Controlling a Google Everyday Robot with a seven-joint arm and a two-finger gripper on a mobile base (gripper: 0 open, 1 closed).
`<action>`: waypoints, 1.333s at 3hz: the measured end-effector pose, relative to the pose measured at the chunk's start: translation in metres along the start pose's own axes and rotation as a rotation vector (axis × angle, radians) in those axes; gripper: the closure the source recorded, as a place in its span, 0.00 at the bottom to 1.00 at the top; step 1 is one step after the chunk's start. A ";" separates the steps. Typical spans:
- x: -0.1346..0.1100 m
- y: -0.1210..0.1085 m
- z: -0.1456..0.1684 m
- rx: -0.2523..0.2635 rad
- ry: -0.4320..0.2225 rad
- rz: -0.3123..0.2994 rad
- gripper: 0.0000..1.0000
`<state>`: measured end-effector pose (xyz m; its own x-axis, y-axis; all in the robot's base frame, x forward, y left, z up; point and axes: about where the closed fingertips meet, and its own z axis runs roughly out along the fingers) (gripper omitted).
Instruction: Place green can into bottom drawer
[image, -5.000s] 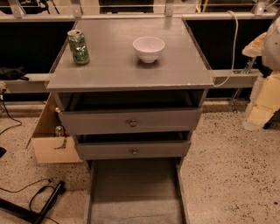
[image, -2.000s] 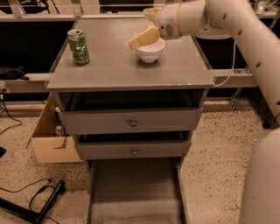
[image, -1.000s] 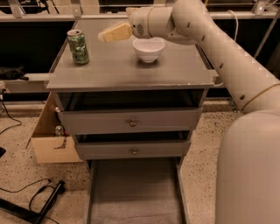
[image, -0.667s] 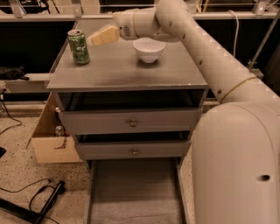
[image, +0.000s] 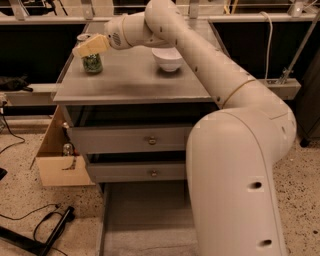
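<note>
The gripper (image: 91, 45) has swung left past the bowl (image: 167, 59) and now covers the top of the green can (image: 92, 63) on the bench (image: 135, 82) — whether it grips, I cannot tell.

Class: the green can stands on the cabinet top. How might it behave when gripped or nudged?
The green can stands upright and narrow, so a sideways nudge from the gripper, which is at its upper part, would probably tip it. Being cylindrical, it would then likely roll across the flat cabinet top. Its smooth wall may slip.
</note>
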<state>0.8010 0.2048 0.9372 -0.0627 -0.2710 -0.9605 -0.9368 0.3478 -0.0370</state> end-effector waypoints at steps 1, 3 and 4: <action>0.002 0.002 0.028 0.007 -0.009 0.035 0.00; 0.032 -0.020 0.068 0.060 -0.023 0.023 0.26; 0.033 -0.020 0.068 0.060 -0.022 0.022 0.50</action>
<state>0.8412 0.2504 0.8876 -0.0744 -0.2428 -0.9672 -0.9131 0.4065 -0.0318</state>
